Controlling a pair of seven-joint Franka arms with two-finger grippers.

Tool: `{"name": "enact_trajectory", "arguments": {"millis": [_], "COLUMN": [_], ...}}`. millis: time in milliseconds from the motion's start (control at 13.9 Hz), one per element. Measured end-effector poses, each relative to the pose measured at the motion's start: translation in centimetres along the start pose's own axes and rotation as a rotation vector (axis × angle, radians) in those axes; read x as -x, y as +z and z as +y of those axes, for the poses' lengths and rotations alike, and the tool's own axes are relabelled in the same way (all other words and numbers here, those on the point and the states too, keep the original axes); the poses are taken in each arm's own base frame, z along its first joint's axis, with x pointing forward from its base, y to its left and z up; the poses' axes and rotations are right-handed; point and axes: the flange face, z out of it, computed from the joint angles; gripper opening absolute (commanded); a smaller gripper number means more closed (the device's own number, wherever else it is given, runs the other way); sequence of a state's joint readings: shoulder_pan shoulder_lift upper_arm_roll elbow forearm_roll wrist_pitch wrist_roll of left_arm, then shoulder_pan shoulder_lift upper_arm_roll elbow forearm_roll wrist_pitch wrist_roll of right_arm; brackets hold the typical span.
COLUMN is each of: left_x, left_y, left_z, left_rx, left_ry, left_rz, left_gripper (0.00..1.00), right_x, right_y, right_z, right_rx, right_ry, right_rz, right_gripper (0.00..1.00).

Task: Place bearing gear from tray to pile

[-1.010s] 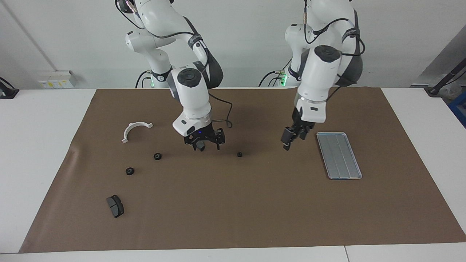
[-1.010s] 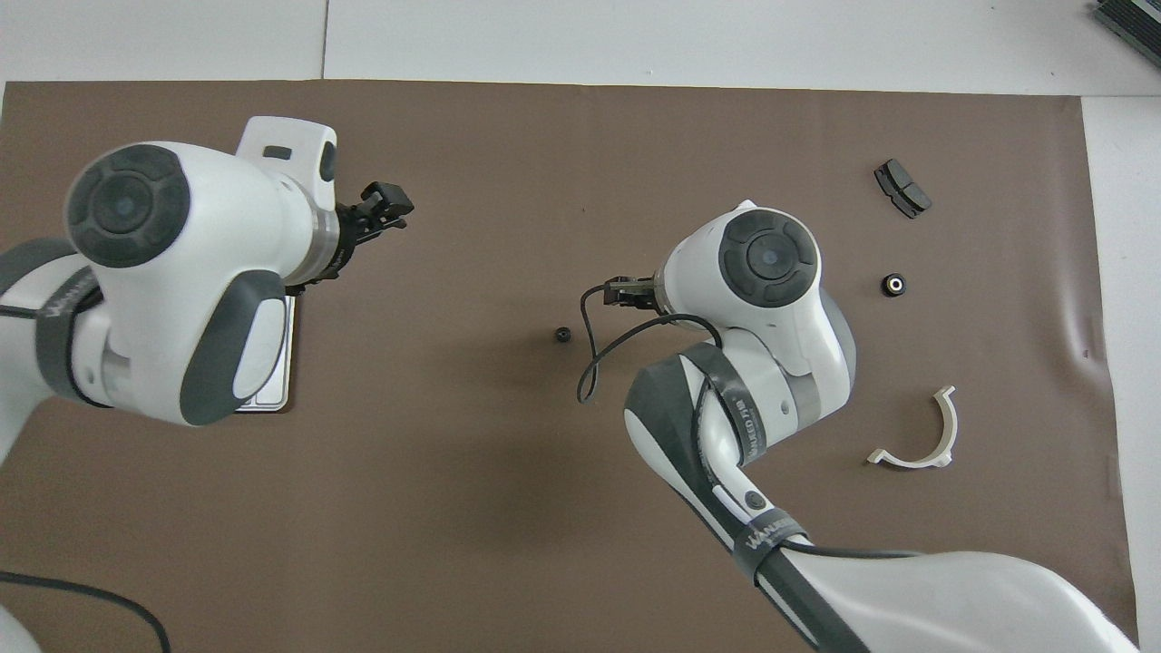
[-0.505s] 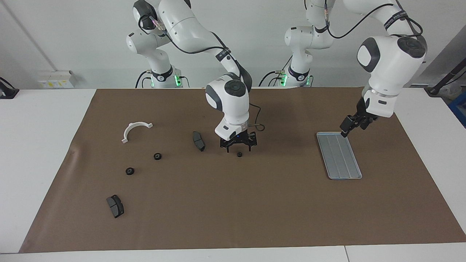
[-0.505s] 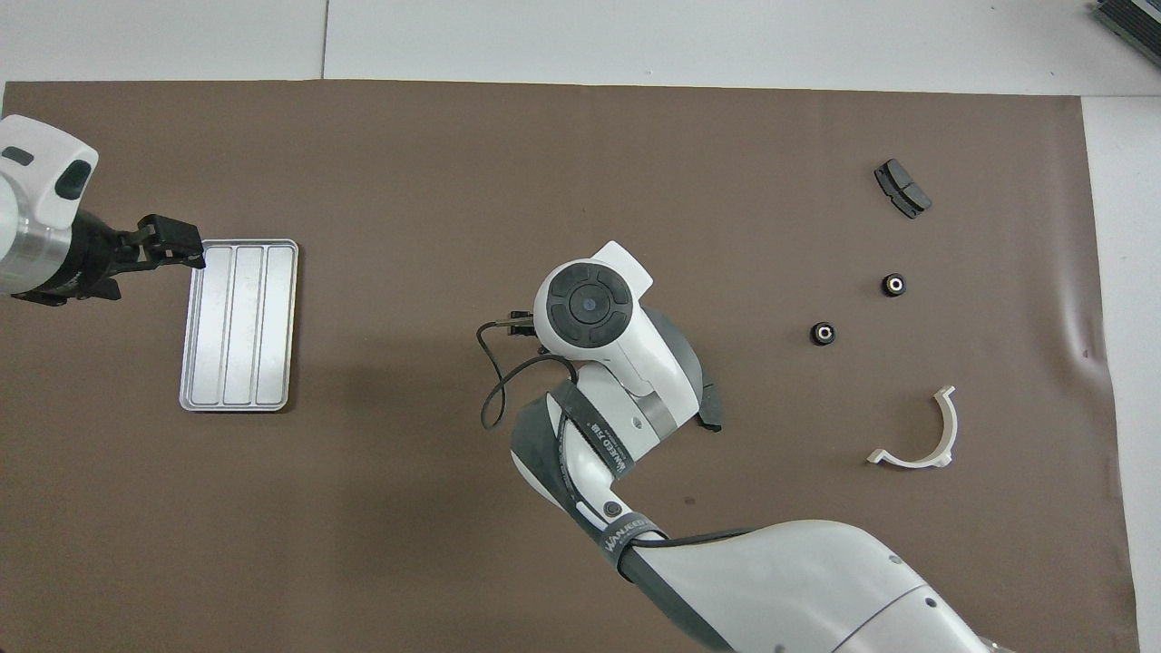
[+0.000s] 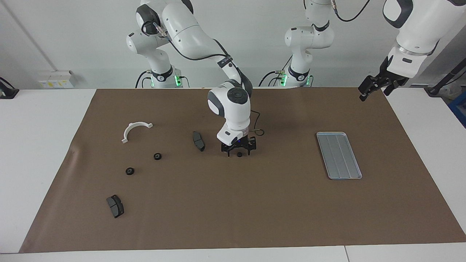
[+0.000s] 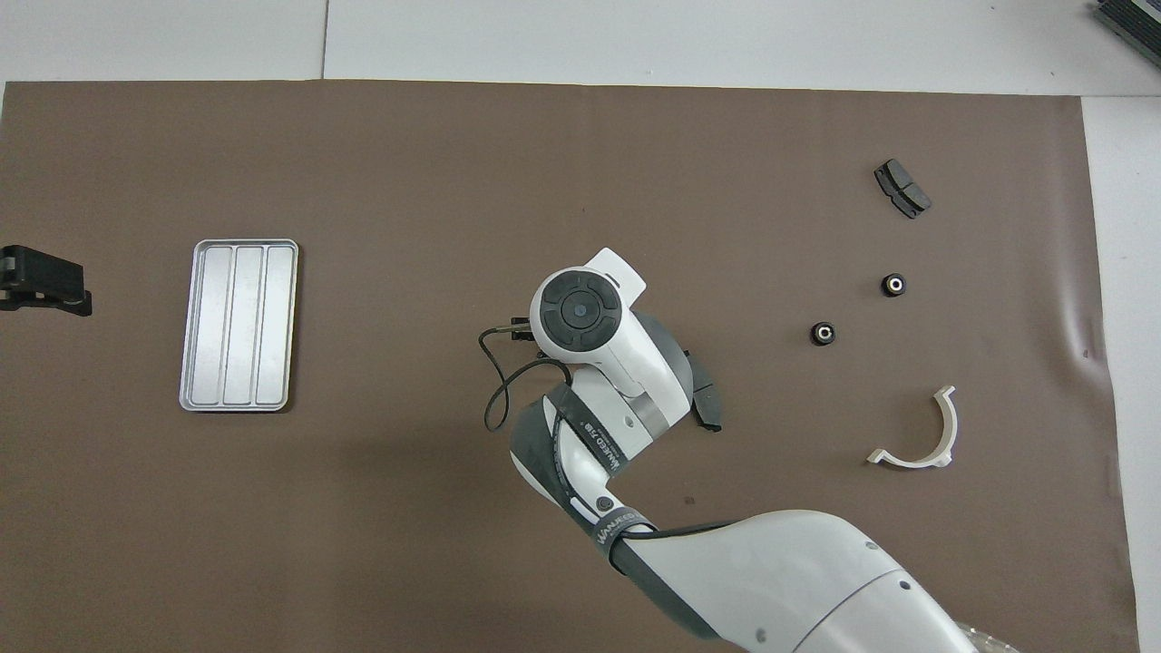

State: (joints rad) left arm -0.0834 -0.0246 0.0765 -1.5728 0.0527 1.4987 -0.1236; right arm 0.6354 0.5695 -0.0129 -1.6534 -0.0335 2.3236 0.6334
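**Q:** So what lay on the table, starting with the biggest thing?

**A:** Mostly a brown mat (image 5: 233,203) that covered the white table (image 5: 36,163). Taking the tray (image 5: 339,155) as the landmark: it sat flat on the mat toward the left arm's end of the table, grey-blue and ribbed, with nothing in it.

**Q:** And the arms?

**A:** The right arm (image 5: 204,43) reached out over the middle of the mat, well apart from the tray. Its gripper, the right gripper (image 5: 239,153), was down at the mat with its fingers spread wide, one on each side of a small black bearing gear (image 5: 239,154). I could not tell whether they touched it. From overhead, the arm hid that gear. The left gripper (image 5: 371,88) hung high in the air above the mat's edge, clear of the tray; its fingers stood wide open.

**Q:** Where was the pile?

**A:** Well apart from the tray, toward the right arm's end of the table: a white half-ring bracket (image 5: 135,130), two brake pads, one (image 5: 198,141) just beside the right gripper and one (image 5: 115,206) farther from the robots, and two more black gears (image 5: 157,156) (image 5: 129,171) between the bracket and that farther pad.
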Motion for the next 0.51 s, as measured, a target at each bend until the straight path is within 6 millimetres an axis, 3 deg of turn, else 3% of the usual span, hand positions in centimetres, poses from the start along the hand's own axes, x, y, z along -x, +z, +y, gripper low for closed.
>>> {"name": "enact_trajectory", "arguments": {"millis": [361, 433, 505], "left_x": [0.4, 0.1, -0.2], "left_y": [-1.8, -1.4, -0.8], "left_z": [3.3, 3.6, 3.7], "left_rx": [0.013, 0.017, 0.020], "left_ry": [0.062, 0.066, 0.069], "left_rz": [0.023, 0.036, 0.042], "left_gripper": [1.00, 1.00, 1.00], "right_x": [0.0, 0.0, 0.0], "right_y": [0.1, 0.1, 0.1], "right_z": [0.0, 0.0, 0.1], "right_rx": [0.005, 0.005, 0.007], "right_ry": [-0.004, -0.005, -0.006], "right_rz": [0.000, 0.001, 0.003], "right_gripper": [0.40, 0.33, 0.19]}}
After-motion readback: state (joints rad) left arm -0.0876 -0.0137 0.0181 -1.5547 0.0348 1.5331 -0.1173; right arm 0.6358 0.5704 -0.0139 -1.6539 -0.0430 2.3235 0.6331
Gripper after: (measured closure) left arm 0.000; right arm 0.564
